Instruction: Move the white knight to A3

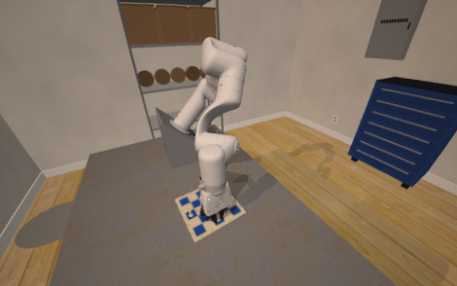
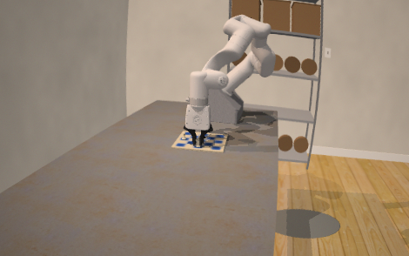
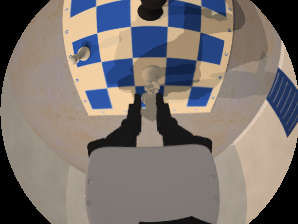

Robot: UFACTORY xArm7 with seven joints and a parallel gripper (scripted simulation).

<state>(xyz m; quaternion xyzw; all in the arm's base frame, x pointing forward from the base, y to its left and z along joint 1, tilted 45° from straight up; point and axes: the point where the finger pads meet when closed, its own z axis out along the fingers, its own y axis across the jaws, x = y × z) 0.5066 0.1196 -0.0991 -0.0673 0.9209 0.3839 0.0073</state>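
Note:
A small blue-and-cream chessboard (image 1: 208, 217) lies on the grey table; it also shows in the exterior view (image 2: 200, 141) and in the wrist view (image 3: 149, 36). My gripper (image 3: 148, 101) points straight down over the board's near edge and is shut on a small pale piece, the white knight (image 3: 153, 88), at board level. Its shape is too small to tell, and I cannot tell whether its base touches the board. A black piece (image 3: 149, 6) stands near the far edge. Another white piece (image 3: 83, 54) sits at the left edge. In the top and exterior views the gripper (image 1: 214, 216) hides the held piece.
The arm's grey base block (image 1: 182, 141) stands behind the board. A metal shelf (image 2: 287, 78) with boxes and round objects is beyond the table, and a blue drawer cabinet (image 1: 405, 128) stands on the floor at the right.

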